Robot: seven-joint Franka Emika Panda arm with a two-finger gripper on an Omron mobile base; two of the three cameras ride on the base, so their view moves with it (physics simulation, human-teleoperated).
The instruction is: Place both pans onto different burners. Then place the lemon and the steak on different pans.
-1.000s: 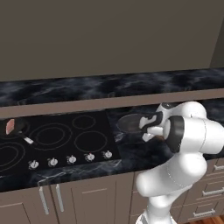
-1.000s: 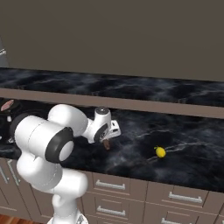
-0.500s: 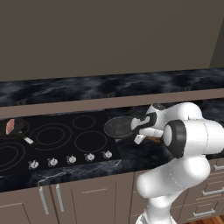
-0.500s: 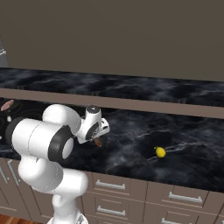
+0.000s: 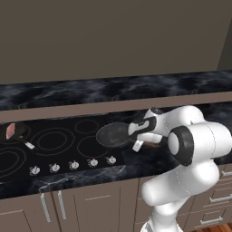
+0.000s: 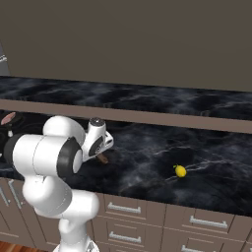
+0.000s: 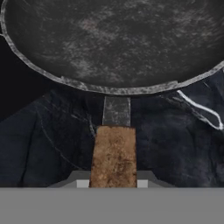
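The gripper point(image 5: 137, 144) is clamped tight on the brown handle point(image 7: 113, 155) of the grey pan point(image 5: 113, 134), which hangs mid-frame in the left base view, over the right edge of the cooktop point(image 5: 27, 161). From the fingers the handle runs straight up the hand view into the bowl, so the pan's long axis points left toward the burners point(image 5: 90, 146). The lemon point(image 6: 180, 171) sits well off at lower right on the counter point(image 6: 147, 162), while the steak point(image 5: 10, 131) lies in the small black pan point(image 5: 16, 135) at far left.

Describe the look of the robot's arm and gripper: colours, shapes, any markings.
The arm is glossy white, built of rounded, bulbous segments with dark grey bands at the joints. The gripper has a white body with dark panels. No cables or markings are visible.
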